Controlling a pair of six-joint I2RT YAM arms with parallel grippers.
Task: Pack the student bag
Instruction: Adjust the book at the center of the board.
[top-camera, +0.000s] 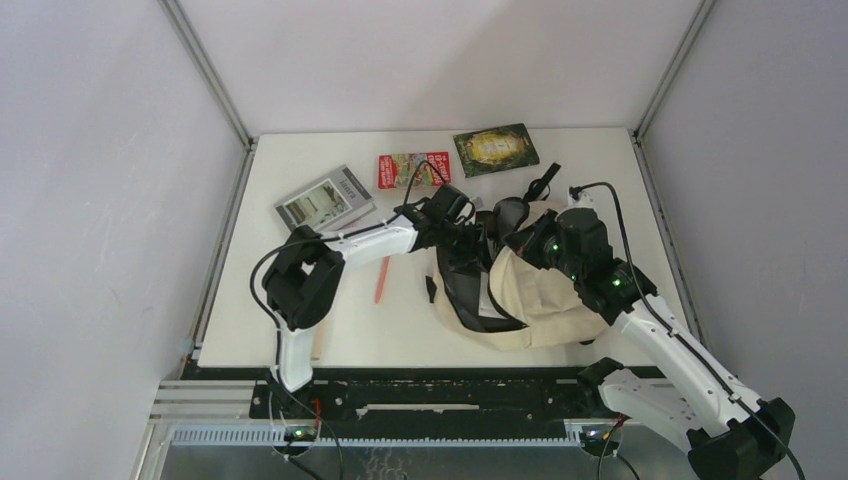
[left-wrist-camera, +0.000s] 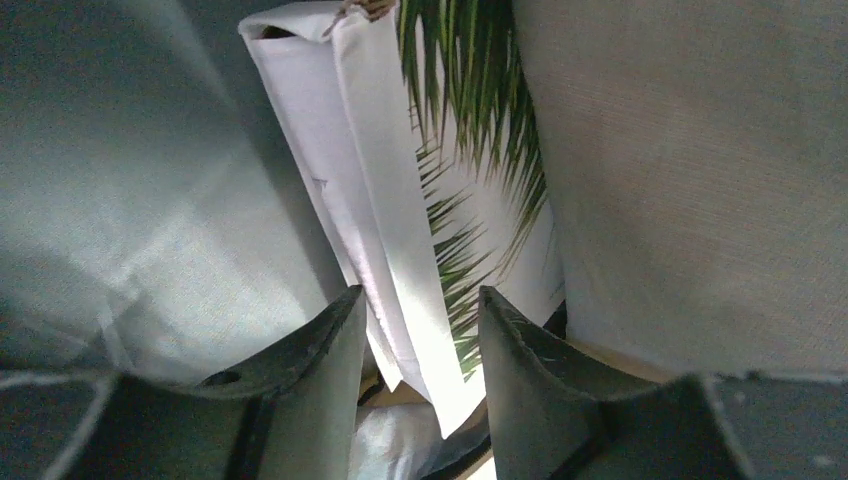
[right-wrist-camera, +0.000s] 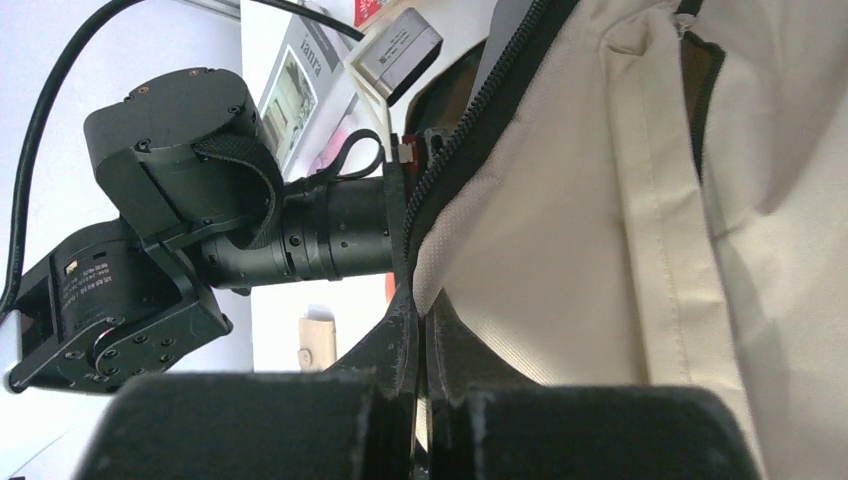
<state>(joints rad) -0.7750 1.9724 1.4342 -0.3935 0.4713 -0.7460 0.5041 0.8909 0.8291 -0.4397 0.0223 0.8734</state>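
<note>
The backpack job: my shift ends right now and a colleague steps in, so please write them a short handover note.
Left gripper: inside the backpack, jaws on either side of a palm-leaf book; I cannot tell whether they grip it.
Right gripper: shut on the backpack's zipper edge, holding the mouth open.
Done: the palm-leaf book is inside the backpack.
To do, most likely: the grey book, red book, green book and orange pen lie outside on the table.
</note>
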